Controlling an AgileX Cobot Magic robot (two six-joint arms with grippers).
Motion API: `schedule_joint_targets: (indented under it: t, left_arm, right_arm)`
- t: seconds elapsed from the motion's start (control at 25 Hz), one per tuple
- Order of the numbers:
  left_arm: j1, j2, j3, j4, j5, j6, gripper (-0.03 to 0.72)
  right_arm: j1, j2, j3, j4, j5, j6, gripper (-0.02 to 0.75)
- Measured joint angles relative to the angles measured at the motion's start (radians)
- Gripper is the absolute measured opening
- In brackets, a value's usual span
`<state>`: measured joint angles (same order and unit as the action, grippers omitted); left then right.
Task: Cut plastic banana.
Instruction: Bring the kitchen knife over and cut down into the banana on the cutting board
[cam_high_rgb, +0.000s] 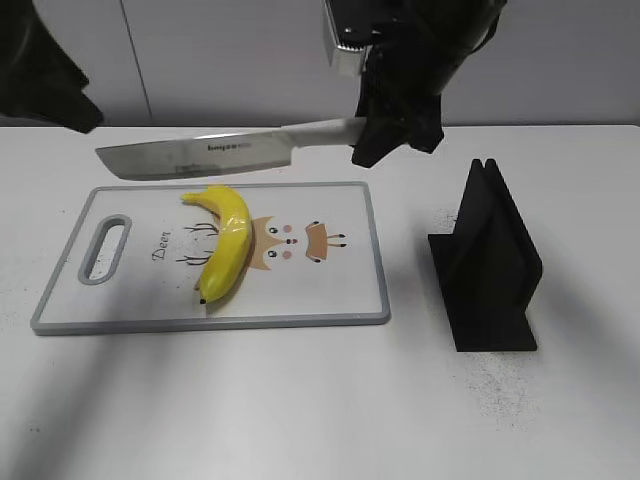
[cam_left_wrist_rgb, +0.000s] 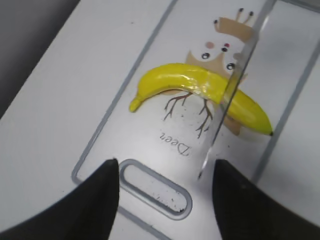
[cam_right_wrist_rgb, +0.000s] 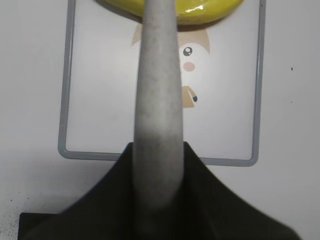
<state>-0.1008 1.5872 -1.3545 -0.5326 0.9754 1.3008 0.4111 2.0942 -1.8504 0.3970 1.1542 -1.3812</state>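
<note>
White laminate worktop (cam_high_rgb: 300, 400), carrying the items below, listed from its left edge to its right.

Left gripper (cam_left_wrist_rgb: 165, 200): two dark fingers spread wide apart with nothing between them, hanging over the handle end of the board; in the exterior view only a dark mass at the far left corner shows.

Cutting board (cam_high_rgb: 60, 310): white plastic with grey rim and a grey-edged handle slot (cam_high_rgb: 106, 248) at its left end; printed with the word "Deer" and a cartoon deer face. Lies flat on the left half of the worktop, long side parallel to the near edge.

Plastic banana (cam_high_rgb: 226, 247): glossy yellow, curved, dark tip toward the near edge. Lies on the board, left of the board's centre, partly over the printed deer.

Knife (cam_high_rgb: 200, 155): broad steel blade with pale grey handle (cam_right_wrist_rgb: 159, 115), held level above the board's far edge, blade pointing left, clear of the banana.

Right gripper (cam_high_rgb: 385, 130): black, closed round the knife handle, above the board's far right corner.

Knife stand (cam_high_rgb: 485, 265): matte black, wedge-shaped with a slot along its top, upright on the right half of the worktop, apart from the board.
</note>
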Motion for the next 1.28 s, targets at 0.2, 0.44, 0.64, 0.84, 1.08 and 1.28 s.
schedule_joint_targets:
  t: [0.2, 0.44, 0.64, 0.84, 1.08, 1.28]
  left_arm:
    - [-0.073, 0.094, -0.035, 0.001, 0.039, 0.083, 0.552]
    - [-0.114, 0.18, -0.036, 0.039, 0.039, 0.096, 0.476]
    - [-0.116, 0.195, -0.036, 0.044, -0.009, 0.096, 0.134]
    - [-0.116, 0.204, -0.036, 0.048, -0.027, 0.112, -0.007]
    - [-0.116, 0.241, -0.036, 0.049, -0.068, 0.119, -0.011]
    - [-0.116, 0.319, -0.036, 0.061, -0.121, 0.126, -0.011]
  right_arm:
    - [0.0, 0.033, -0.007, 0.021, -0.001, -0.022, 0.162]
    - [0.0, 0.056, -0.009, 0.026, -0.006, -0.025, 0.162]
    - [0.0, 0.056, -0.01, 0.029, -0.016, -0.026, 0.162]
    - [0.0, 0.056, -0.01, 0.032, -0.041, -0.027, 0.162]
    - [0.0, 0.064, -0.011, 0.029, -0.073, -0.033, 0.162]
    - [-0.002, 0.147, -0.017, 0.028, -0.102, -0.034, 0.162]
